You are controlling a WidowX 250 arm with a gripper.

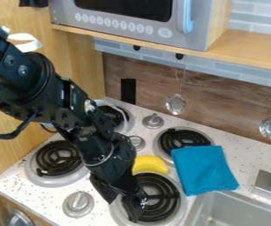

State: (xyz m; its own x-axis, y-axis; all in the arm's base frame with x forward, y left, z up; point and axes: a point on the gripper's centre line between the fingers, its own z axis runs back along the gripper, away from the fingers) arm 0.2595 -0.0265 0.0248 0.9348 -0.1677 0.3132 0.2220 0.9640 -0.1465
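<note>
The black two-finger claw [123, 209] hangs over the near right burner, a black coil [159, 198] in a round silver pan, with its tips pointing down. Its fingers stand well apart, and it has hold of nothing that can be seen. The curved yellow toy banana [150, 164] lies near the claw, beyond its fingertips and slightly to the right in the view, beside the wrist of the black robot arm [96, 132], at the far edge of that same burner. Whether the arm covers part of its left end is hard to tell.

Just right of the banana, a folded teal cloth [203, 170] lies between the far right burner [183, 138] and the grey metal sink [235, 209]. A round silver knob [78, 204] sits left of the claw on the speckled white counter [25, 194].
</note>
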